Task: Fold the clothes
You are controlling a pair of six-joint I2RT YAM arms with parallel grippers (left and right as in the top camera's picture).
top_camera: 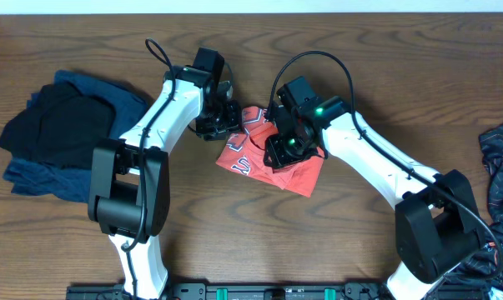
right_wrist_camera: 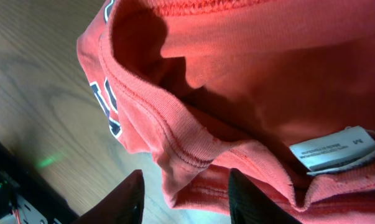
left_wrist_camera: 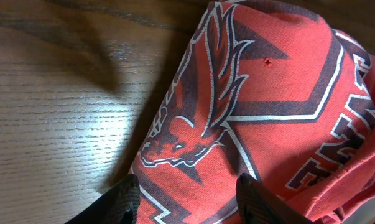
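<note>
Close up, my left gripper [left_wrist_camera: 188,182] stands open over the shirt [left_wrist_camera: 268,93], printed side up. My right gripper [right_wrist_camera: 186,174] straddles the bunched cloth near the label [right_wrist_camera: 333,149], and I cannot tell whether it grips. Further out, the shirt lies crumpled mid-bench [top_camera: 84,50], with dark clothes [top_camera: 59,133] heaped at the left.

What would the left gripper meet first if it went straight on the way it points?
The coral-red T-shirt: its printed front lies directly ahead of the left gripper, showing between its parted jaws. It looks very near, though depth is hard to judge.
</note>
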